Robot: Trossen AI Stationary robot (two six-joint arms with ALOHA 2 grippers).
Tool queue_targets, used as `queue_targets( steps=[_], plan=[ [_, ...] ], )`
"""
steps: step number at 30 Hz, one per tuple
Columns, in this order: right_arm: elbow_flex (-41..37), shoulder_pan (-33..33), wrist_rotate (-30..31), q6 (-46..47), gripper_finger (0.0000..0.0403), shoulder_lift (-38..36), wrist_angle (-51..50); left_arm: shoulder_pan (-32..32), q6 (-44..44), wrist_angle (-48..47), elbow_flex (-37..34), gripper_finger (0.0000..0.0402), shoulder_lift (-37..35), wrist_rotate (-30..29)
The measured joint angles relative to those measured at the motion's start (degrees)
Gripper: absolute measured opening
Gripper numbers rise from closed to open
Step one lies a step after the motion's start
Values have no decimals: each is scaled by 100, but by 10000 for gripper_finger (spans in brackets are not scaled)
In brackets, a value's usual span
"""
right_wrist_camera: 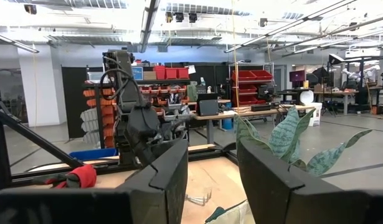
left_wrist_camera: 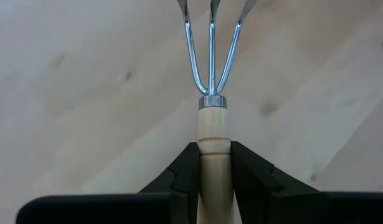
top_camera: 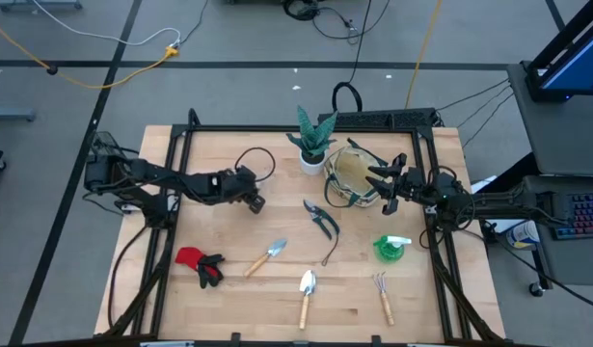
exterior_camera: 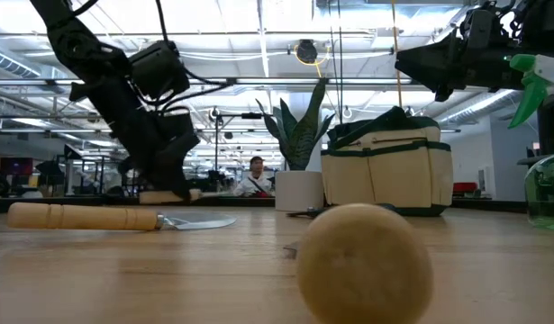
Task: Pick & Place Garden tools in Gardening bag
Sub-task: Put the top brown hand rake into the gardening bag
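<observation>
Your left gripper (left_wrist_camera: 211, 180) was clamped on the rake (left_wrist_camera: 211, 118) handle above the table (top_camera: 229, 231). Your right gripper (top_camera: 381, 188) stood open over the bag (top_camera: 349, 173).

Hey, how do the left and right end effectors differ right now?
The left end effector is shut on a wooden-handled fork; the right end effector is open and empty. The left sits low over the table, while the right hangs higher, over the gardening bag edge. Both are dark with two fingers.
</observation>
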Motion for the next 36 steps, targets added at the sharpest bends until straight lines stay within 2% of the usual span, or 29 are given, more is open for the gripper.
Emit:
queue_targets(
  steps=[36],
  plan=[
    [0,2,3,301,130,0,0,-775,2203,4164,9,87,-14,-90]
  ],
)
